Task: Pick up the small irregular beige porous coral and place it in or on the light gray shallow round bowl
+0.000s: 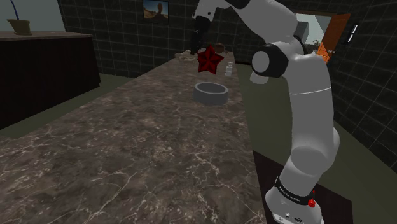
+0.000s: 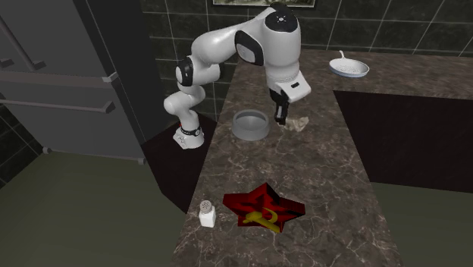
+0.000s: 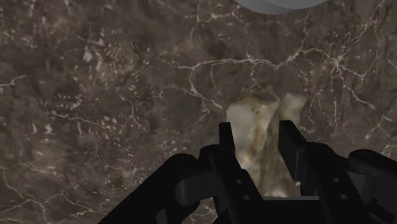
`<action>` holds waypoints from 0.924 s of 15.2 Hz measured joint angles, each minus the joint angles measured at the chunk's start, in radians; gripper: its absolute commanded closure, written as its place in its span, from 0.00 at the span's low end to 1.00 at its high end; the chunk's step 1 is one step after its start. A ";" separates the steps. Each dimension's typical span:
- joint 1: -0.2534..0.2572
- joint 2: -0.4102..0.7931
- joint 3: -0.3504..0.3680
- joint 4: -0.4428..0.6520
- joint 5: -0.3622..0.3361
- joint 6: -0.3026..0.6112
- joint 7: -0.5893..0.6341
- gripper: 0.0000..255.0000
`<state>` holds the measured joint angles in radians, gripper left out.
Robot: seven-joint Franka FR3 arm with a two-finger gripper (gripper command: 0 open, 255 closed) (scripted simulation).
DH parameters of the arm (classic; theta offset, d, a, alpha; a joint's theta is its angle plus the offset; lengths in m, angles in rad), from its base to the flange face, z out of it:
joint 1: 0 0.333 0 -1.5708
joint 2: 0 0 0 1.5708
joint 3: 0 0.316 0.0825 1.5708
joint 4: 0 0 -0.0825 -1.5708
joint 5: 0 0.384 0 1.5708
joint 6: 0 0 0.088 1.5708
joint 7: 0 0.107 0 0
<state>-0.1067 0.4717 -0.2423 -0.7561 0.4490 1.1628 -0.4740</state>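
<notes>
The gripper (image 3: 257, 139) is hanging low over the marble counter (image 3: 95, 95) with its two fingers (image 3: 224, 145) standing apart, released. The beige coral (image 3: 253, 113) is sitting on the stone right between them, though I can't tell whether the pads are touching it. So this is looking like the grasping step: the fingers are straddling the target and nothing is being lifted yet. The next move, I'd judge, is calling for a firm squeeze across that lumpy piece. It's irregular, so it may be wanting to twist as the fingers close. After that comes a straight lift and a short carry over the rim. The grey round bowl (image 2: 249, 134) is waiting just beside the coral, on the side toward the arm's stand, and it's showing nothing inside, so the drop spot is open. Farther along the counter, a red star (image 2: 264, 210) and a small white shaker (image 2: 207, 215) are lying side by side, well apart from the action.
</notes>
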 measured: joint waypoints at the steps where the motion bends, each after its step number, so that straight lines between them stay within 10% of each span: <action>1: 0.023 -0.059 -0.008 -0.088 -0.016 0.028 -0.008 1.00; 14: 0.121 -0.699 0.010 -0.844 -0.184 0.173 0.004 1.00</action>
<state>0.0146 -0.2270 -0.2327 -1.6001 0.2654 1.3358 -0.4699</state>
